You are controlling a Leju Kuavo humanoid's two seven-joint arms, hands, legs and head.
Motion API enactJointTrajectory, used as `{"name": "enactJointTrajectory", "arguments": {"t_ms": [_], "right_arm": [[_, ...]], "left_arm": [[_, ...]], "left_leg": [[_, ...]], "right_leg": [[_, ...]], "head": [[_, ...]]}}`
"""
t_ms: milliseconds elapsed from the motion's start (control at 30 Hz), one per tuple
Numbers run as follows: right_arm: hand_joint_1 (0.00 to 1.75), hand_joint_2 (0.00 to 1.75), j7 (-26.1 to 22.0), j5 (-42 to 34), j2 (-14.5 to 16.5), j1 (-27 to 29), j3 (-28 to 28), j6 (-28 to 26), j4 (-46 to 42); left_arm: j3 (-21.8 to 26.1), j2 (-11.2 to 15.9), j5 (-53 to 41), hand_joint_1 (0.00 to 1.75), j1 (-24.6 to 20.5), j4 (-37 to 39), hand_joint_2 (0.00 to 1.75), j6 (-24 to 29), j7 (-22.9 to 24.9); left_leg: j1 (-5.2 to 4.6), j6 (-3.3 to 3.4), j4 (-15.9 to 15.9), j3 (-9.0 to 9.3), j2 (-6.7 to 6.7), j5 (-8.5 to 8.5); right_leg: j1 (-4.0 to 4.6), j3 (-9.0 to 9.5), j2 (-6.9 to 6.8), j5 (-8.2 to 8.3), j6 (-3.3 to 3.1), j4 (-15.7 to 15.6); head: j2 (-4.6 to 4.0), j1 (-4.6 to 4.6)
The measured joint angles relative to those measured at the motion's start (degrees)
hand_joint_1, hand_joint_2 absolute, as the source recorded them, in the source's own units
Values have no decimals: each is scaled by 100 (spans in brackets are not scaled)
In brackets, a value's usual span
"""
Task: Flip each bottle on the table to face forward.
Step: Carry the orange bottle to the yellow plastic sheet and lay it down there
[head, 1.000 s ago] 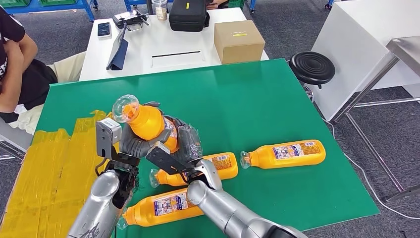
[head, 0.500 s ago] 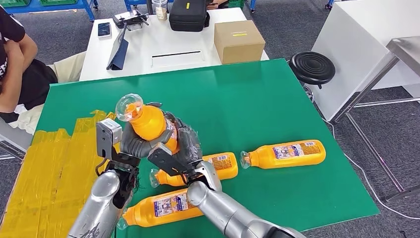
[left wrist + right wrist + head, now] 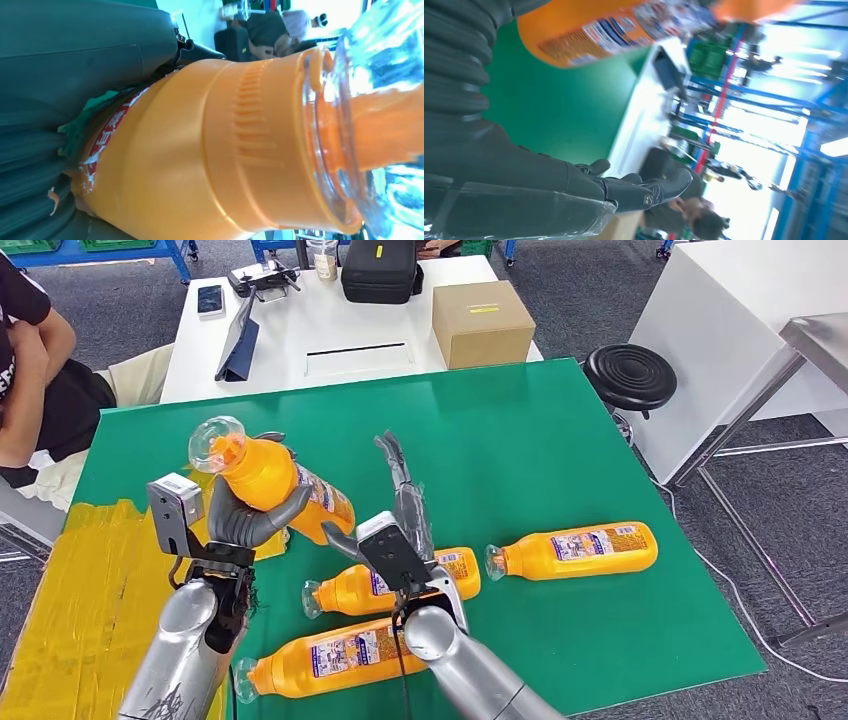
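Since a second ago my right robot hand (image 3: 400,502) has let go and lifted clear, fingers spread and empty, while my left robot hand (image 3: 243,517) carries the raised bottle (image 3: 268,478) leftward, gripping it above the green worktop (image 3: 520,440). Three bottles (image 3: 575,549) lie on their sides, labels showing; I judge the held one unfinished
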Motion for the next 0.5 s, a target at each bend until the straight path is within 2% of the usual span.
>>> {"name": "enactJointTrajectory", "arguments": {"t_ms": [167, 333, 500], "right_arm": [[0, 175, 32, 131, -278, 371, -131, -327, -1097], [0, 175, 266, 936, -710, 678, -429, -816, -2025], [0, 175, 438, 1405, -1093, 1049, -858, -1010, -2521]], "left_arm": [[123, 65, -1331, 175, 44, -128, 175, 1179, -50], [400, 257, -2941, 175, 153, -365, 175, 2124, 119], [674, 468, -4569, 175, 270, -418, 175, 2938, 383]], "left_leg": [[-1, 0, 0, -2, -3, 0], [-1, 0, 0, -2, -2, -1], [-1, 0, 0, -2, -2, -1]], "right_leg": [[0, 0, -1, 0, 0, 0], [0, 0, -1, 0, 0, -1], [0, 0, -1, 0, 0, -2]], "head": [[0, 1], [0, 1], [0, 0]]}}
